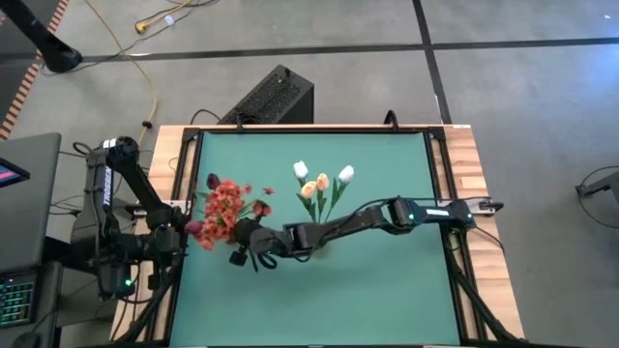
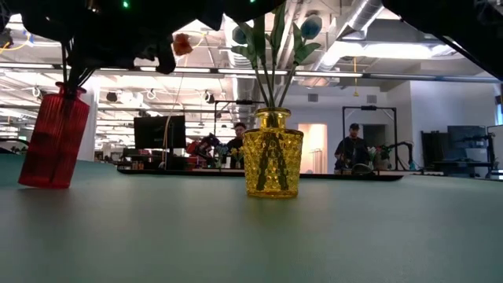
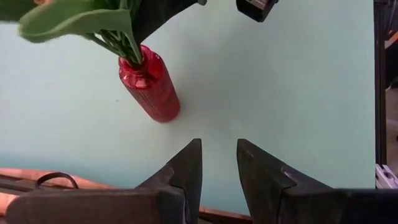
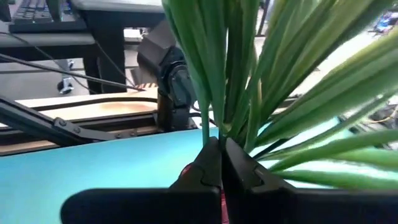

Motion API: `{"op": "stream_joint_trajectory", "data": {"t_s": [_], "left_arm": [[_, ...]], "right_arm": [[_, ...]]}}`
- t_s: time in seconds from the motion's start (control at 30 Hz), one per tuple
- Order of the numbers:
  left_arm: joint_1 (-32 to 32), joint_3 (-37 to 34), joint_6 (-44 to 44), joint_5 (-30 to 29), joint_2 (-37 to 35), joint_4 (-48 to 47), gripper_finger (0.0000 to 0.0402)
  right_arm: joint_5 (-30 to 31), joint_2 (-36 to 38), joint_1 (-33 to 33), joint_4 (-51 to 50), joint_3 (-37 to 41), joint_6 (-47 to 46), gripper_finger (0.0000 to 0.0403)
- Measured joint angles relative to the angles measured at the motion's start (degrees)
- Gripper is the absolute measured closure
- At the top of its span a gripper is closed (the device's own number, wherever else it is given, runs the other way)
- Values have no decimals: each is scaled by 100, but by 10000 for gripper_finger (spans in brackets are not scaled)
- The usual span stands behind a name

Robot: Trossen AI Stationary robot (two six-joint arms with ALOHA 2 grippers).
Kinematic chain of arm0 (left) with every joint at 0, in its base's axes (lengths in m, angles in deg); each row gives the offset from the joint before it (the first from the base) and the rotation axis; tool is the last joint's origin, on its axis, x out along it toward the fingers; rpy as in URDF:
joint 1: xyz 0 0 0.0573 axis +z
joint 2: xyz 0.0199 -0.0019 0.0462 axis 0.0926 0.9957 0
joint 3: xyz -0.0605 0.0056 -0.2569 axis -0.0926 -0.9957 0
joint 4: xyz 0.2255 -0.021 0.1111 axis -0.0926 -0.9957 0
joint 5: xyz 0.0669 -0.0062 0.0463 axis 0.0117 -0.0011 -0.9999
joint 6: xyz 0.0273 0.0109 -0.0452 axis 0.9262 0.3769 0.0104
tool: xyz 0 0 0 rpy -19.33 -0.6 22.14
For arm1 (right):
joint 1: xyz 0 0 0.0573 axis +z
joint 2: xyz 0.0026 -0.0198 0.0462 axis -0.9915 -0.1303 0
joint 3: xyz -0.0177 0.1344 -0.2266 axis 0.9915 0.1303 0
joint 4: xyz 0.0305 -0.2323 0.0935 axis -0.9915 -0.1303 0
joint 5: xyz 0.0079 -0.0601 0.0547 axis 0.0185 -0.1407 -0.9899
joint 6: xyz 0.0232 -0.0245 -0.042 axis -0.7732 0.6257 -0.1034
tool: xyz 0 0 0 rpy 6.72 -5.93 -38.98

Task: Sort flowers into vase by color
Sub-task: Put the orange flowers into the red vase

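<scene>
We read "TROSSEN" on the left arm's post. At centre frame the yellow glass vase (image 2: 272, 153) holds white and peach tulips (image 1: 322, 182). Far left, the red vase (image 2: 53, 138) carries red-orange flowers (image 1: 223, 202); our right hand (image 4: 221, 163) pinches a green stem (image 4: 205, 118) above it. Left hand (image 3: 218, 163) hangs narrowly parted over the bench (image 1: 387, 290).

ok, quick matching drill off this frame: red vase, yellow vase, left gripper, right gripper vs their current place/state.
Things:
1. red vase
2. yellow vase
3. left gripper
4. right gripper

States:
A. shut among green stems
B. holds white and peach tulips
C. open, empty, at the table's left edge
D. tilted, holds red-orange blossoms

Pairs: 1-D, 2-B, 3-C, 4-A
</scene>
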State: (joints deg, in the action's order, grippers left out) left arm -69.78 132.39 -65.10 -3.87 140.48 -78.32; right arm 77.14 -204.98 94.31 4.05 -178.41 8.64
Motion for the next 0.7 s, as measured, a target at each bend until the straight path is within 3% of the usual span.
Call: {"op": "stream_joint_trajectory", "data": {"t_s": [0.23,0.7], "left_arm": [[0,-2,-42,-53,0,0,313],[2,-2,31,-228,0,0,313]], "right_arm": [[-592,0,-82,-156,0,-84,380],[-1148,7,-157,-375,-4,-21,380]]}}
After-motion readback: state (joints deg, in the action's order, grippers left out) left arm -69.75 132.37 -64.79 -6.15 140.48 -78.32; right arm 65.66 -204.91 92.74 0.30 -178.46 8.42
